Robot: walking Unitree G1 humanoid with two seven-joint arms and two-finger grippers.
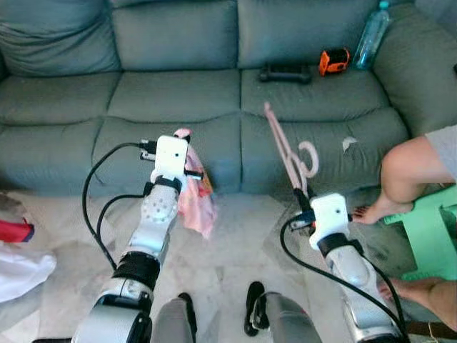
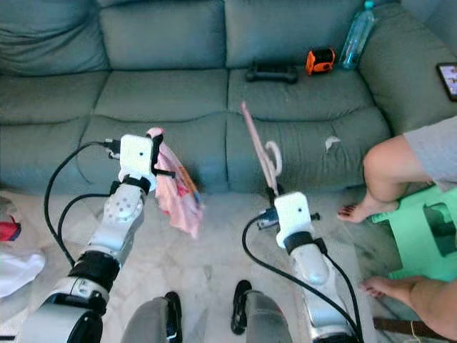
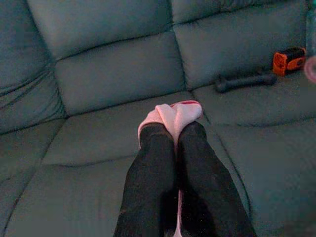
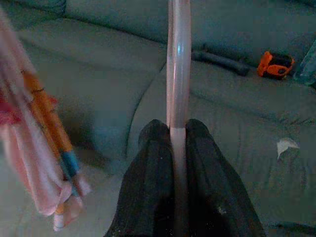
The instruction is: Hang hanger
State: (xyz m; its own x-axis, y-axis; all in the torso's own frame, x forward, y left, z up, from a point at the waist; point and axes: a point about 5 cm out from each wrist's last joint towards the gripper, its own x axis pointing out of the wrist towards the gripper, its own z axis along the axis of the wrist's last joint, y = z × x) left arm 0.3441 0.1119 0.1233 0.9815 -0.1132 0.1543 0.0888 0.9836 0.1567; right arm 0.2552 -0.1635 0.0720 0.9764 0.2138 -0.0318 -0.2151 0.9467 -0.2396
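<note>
1. Gripping a pink hanger [image 1: 289, 153] low on one of its arms, the right gripper [image 4: 177, 129] has both black fingers [image 4: 153, 163] pressed against the plastic bar; the hanger stands up in the air in front of the sofa's [image 1: 178, 93] front edge, with its hook [image 1: 309, 157] curling off to the robot's right.
2. The left gripper [image 3: 174, 129] is clenched on a pink cloth [image 1: 196, 200], a fold of it poking out past the fingertips (the rest hangs down beside the left wrist, with bits of orange and blue print on it).
3. Both grippers are held up over the pale tiled floor [image 1: 228, 250], well apart from each other, with the cloth to the left of the hanger.
4. On the sofa seat behind the hanger lie a black dumbbell [image 1: 285, 73] and, just beside it, an orange tape measure [image 1: 333, 61].
5. A blue plastic bottle [image 1: 372, 36] leans in the sofa's right corner, near the tape measure.
6. A small white scrap [image 1: 348, 143] sits on the front of the right seat cushion.
7. A person's bare legs [image 1: 407, 171] show at the right, beside a green plastic stool [image 1: 428, 236], one foot [image 1: 368, 212] on the floor near the right wrist.
8. White and red fabric [image 1: 18, 257] lies on the floor at far left.
</note>
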